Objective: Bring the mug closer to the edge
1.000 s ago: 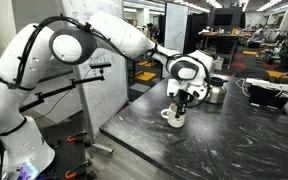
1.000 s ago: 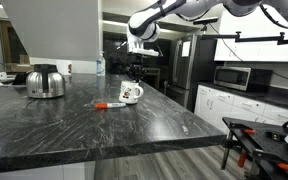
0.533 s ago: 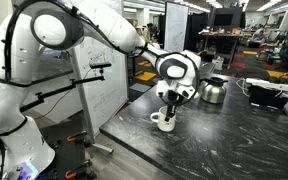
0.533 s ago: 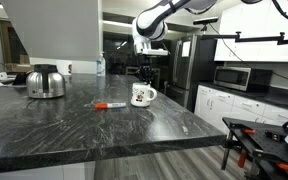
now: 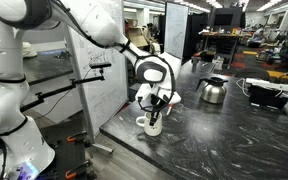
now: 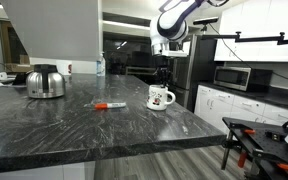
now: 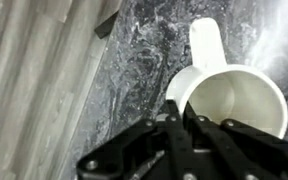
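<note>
mug [image 7: 242, 108] sits near the edge [image 7: 90, 100], which we see at its 9 o'clock in the wrist view. our gripper [image 7: 180, 110] pinches its rim tight.

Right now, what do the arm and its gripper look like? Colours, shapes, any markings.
The arm is glossy white, built of fat rounded links with dark seams at the joints. Its wrist joint shows a dark round face. The gripper is matte black and angular, with slim fingers. No markings are legible.
</note>
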Controlling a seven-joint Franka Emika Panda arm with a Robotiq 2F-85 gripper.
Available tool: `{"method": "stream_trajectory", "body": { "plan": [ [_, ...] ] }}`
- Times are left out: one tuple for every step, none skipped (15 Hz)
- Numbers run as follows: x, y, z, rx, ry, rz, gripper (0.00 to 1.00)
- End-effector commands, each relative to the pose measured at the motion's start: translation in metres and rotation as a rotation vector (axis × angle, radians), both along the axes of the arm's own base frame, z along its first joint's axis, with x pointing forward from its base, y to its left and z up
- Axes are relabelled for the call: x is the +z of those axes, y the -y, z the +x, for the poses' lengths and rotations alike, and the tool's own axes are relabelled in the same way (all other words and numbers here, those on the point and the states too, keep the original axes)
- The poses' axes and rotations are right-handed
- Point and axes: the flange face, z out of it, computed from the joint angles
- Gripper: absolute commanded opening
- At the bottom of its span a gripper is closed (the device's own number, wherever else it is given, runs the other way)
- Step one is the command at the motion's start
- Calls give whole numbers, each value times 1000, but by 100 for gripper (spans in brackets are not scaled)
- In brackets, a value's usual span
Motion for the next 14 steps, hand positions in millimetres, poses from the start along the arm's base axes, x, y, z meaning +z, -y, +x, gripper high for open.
{"method": "stream_trajectory", "body": {
  "plan": [
    [-4, -1, -38, -33, 10, -20, 2],
    [-4, 0, -45, -40, 12, -16, 2],
    [-4, 2, -51, -48, 11, -14, 2],
    [-3, 3, -55, -53, 16, -11, 2],
    [-3, 4, -59, -59, 18, -10, 5],
    [-3, 4, -61, -58, 19, -7, 34],
    [-2, 2, -62, -58, 19, -5, 35],
    [-3, 0, -64, -58, 13, -1, 40],
    [-4, -2, -65, -60, 10, 4, 49],
    [-5, -4, -65, -58, 12, 9, 55],
    [-5, -7, -66, -59, 16, 8, 64],
    [-3, -9, -66, -57, 23, 9, 71],
    [0, -11, -66, -57, 35, 5, 77],
    [4, -12, -67, -61, 42, -2, 86]
  ]
}}
